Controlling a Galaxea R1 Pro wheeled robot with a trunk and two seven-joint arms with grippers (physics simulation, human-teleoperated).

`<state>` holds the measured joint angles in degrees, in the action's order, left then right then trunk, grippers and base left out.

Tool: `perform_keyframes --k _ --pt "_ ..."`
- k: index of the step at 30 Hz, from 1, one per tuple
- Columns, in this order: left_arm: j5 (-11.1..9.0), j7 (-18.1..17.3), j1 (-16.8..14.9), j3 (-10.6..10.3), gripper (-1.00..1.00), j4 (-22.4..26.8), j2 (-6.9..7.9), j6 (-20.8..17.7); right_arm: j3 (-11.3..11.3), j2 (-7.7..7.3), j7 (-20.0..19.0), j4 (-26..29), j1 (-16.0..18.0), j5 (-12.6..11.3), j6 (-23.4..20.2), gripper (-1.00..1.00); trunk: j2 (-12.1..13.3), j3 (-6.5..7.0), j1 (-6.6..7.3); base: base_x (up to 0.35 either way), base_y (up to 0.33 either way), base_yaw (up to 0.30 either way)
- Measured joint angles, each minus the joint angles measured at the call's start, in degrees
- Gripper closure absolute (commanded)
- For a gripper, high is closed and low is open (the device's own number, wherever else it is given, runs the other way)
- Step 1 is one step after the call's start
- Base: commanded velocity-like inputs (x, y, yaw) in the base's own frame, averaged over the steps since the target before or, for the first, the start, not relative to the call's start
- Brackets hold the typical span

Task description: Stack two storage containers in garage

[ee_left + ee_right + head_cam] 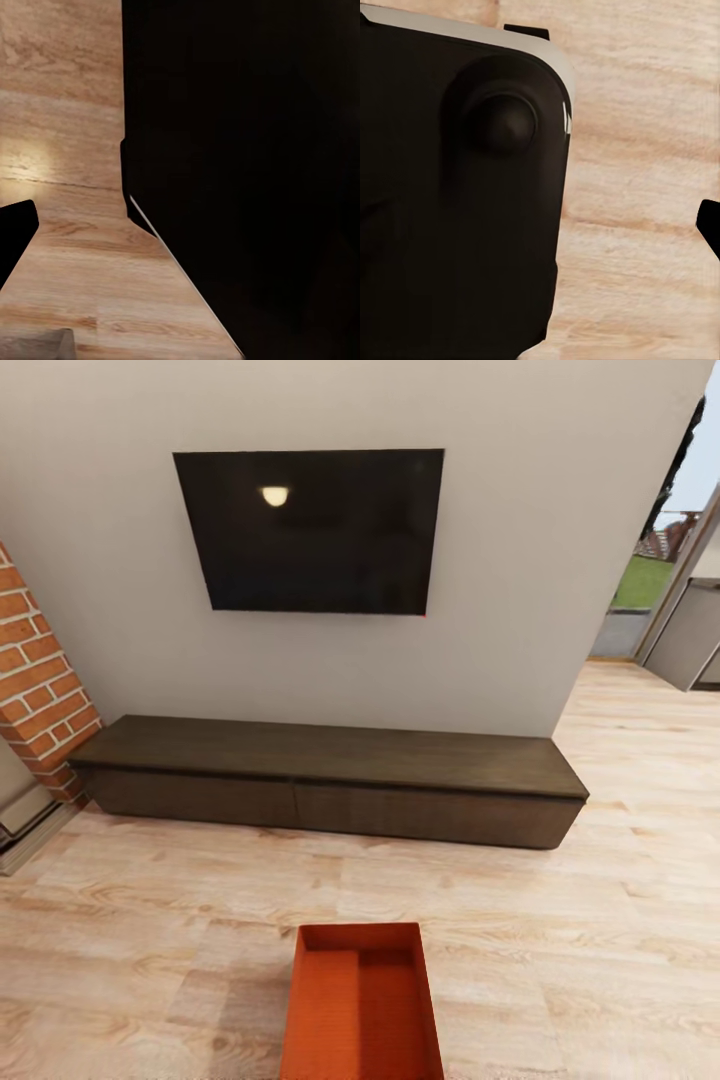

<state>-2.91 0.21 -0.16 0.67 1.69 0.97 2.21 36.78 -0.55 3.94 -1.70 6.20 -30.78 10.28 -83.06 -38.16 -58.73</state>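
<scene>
Light wood planks cover the living room floor (620,920). A long dark low cabinet (330,785) stands against the pale wall, and a black TV (315,530) hangs above it. Red bricks (35,670) show at the left edge.

One orange-red storage container (362,1005) sits on the wood floor, right in front of the robot and near the middle of the head view's bottom edge. It is open at the top and looks empty. Its long side points away from the robot, straight toward the cabinet, and its near end runs off the bottom of the picture.

The wrist views look down at the wood floor past dark robot parts. I cannot tell if the grippers are open or closed. The bin lies in the middle, so I think both arms are about as near. One could reach down each long side to lift it.
</scene>
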Motion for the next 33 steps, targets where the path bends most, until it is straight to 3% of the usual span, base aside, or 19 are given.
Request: perform_keyframes --k 33 --pt "0.0 0.0 0.0 0.0 -1.00 0.0 0.00 0.0 0.0 -0.10 0.0 0.0 0.0 -0.1 -0.2 -1.00 0.0 -3.08 0.00 0.000 0.000 0.000"
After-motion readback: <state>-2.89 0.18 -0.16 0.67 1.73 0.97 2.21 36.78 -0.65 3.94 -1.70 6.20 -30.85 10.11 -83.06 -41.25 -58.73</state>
